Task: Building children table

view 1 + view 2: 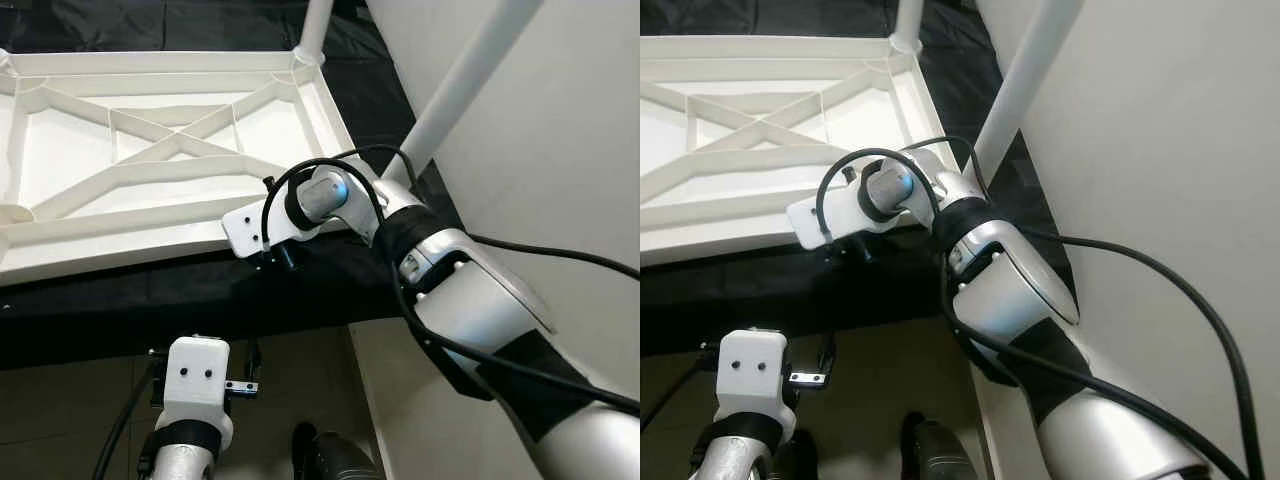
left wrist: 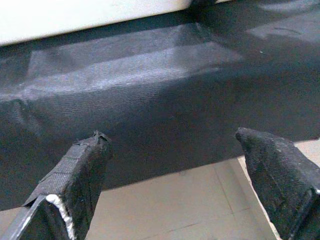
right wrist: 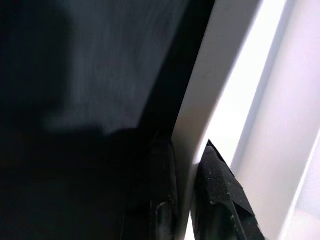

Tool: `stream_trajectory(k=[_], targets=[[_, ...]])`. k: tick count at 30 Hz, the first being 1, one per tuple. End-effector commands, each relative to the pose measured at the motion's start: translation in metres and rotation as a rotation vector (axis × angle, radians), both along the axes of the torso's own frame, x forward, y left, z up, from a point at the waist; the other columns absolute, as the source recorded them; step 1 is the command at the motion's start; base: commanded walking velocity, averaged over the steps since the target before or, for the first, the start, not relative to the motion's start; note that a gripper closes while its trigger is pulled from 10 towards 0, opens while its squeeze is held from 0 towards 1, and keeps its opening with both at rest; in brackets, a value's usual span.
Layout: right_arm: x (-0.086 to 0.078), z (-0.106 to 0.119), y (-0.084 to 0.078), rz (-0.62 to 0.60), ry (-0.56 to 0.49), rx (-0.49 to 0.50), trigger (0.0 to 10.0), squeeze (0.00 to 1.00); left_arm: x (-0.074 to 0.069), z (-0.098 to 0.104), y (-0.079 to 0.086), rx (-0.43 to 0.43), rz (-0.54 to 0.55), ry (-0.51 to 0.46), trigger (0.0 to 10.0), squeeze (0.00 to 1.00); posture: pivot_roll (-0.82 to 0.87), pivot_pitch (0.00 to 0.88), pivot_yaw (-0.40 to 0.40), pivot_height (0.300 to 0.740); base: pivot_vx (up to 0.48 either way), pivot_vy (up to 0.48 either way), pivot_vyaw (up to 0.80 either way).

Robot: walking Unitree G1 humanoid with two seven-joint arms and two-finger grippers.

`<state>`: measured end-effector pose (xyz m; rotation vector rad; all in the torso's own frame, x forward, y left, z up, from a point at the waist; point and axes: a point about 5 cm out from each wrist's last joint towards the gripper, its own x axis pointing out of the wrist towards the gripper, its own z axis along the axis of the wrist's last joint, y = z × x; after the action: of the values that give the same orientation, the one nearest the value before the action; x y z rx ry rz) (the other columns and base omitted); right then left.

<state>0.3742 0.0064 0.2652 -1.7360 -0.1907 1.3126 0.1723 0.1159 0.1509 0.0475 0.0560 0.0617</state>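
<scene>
The upturned white ribbed plastic tabletop (image 1: 150, 180) is pinched at its rim by the right gripper (image 3: 187, 200); the left gripper (image 2: 185, 170), wide open and empty, is judged needed next for a leg

Right pincer (image 3: 187, 192) nearly closed, arm reaching forward, left pincer (image 2: 185, 165) spread, low

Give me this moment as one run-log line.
tabletop: upside down on black cloth | right gripper: jaws pinching tabletop's near edge | left gripper: jaws open, low before the cloth | legs: two fitted
</scene>
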Motion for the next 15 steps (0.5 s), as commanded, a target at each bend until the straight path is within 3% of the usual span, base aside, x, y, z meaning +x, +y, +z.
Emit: stream_trajectory(k=[1,7,15], targets=[[-0.004,-0.017,0.001,0.113,-0.123,-0.18,0.0,0.0,-0.003,-0.003,-0.035,-0.084,-0.126,0.028,10.0,0.0,-0.03,0.245,-0.191,0.734,0.0,0.0,0.0],[-0.003,-0.014,0.005,0.046,-0.058,-0.05,0.0,0.0,0.001,-0.005,-0.035,-0.078,-0.127,0.026,10.0,0.0,-0.02,0.239,-0.193,0.734,0.0,0.0,0.0],[-0.005,-0.028,0.003,0.09,-0.058,-0.087,0.0,0.0,0.002,-0.006,-0.035,-0.077,-0.131,0.022,10.0,0.0,-0.03,0.238,-0.192,0.734,0.0,0.0,0.0]])
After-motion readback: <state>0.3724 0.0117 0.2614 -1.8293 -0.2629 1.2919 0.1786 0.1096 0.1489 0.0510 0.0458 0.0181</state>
